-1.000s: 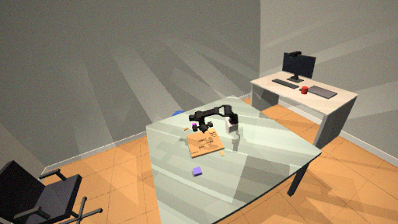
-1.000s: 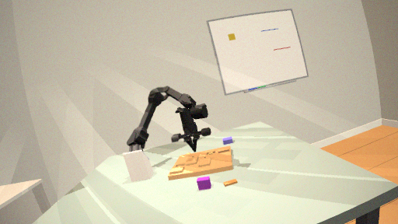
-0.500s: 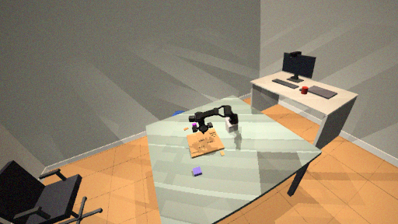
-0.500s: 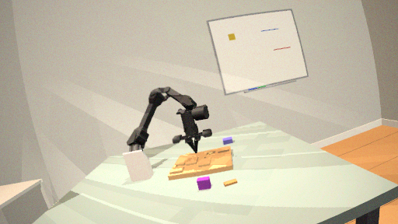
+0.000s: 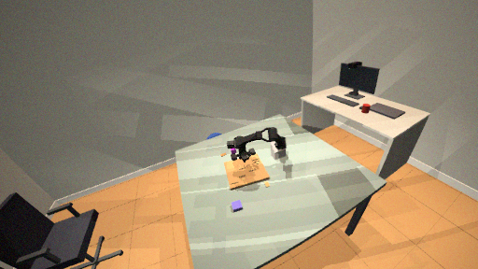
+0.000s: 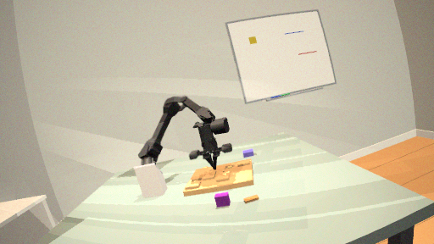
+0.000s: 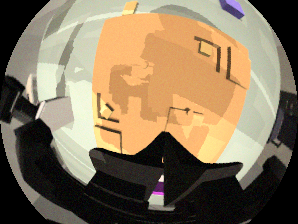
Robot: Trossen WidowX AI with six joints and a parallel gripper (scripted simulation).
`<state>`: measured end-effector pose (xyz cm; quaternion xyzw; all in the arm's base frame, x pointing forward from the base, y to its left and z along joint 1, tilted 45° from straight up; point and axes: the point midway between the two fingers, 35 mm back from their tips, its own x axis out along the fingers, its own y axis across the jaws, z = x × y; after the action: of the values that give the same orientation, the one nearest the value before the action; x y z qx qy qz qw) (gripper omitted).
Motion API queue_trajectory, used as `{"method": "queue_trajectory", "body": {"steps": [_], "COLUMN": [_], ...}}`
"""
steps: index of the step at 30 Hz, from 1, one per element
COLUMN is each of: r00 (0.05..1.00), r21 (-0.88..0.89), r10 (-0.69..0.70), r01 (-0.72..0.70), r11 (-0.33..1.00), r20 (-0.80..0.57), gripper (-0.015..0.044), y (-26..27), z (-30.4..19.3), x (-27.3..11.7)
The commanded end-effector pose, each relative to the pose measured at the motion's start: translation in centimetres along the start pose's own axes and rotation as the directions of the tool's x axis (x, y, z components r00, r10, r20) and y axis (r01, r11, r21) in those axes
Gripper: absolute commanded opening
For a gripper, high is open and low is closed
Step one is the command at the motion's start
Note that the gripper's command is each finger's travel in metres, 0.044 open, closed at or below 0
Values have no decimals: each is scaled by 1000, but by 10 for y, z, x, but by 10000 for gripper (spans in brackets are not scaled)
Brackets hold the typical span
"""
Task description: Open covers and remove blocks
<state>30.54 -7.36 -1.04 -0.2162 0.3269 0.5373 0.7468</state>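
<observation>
The wooden puzzle board [image 5: 233,184] [image 6: 243,185] [image 7: 122,37] lies flat on the table. Its tan covers blend into the wood. Dark track lines and small tan pieces, one at the far right [image 7: 205,48] and one at the left [image 7: 106,111] in the wrist view, show on it. I cannot tell how far each cover stands open, or whether any well is filled. A magenta-purple block [image 5: 233,150] [image 6: 222,199] [image 7: 158,189] and a blue-violet block [image 5: 236,205] [image 6: 248,152] [image 7: 232,7] rest on the table, clear of the board on opposite sides. My gripper [image 6: 214,168] [image 7: 164,134] is shut and empty, tips low over the board.
A small orange-tan piece [image 5: 223,154] [image 6: 251,198] lies on the table near the purple block. Another tan piece [image 5: 267,185] [image 7: 130,8] lies off the board's opposite side. The pale arm base [image 5: 278,150] [image 6: 151,181] stands beside the board.
</observation>
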Motion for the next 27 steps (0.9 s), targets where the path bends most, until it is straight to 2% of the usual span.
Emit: {"method": "queue_trajectory", "body": {"steps": [1,27], "r00": [1000,1000], "r21": [10,10], "r10": [5,6], "r01": [-5,-6], "r11": [1000,1000], "r20": [5,8], "gripper": [0,0], "y": [2,3], "z": [0,1], "x": [6,31]}}
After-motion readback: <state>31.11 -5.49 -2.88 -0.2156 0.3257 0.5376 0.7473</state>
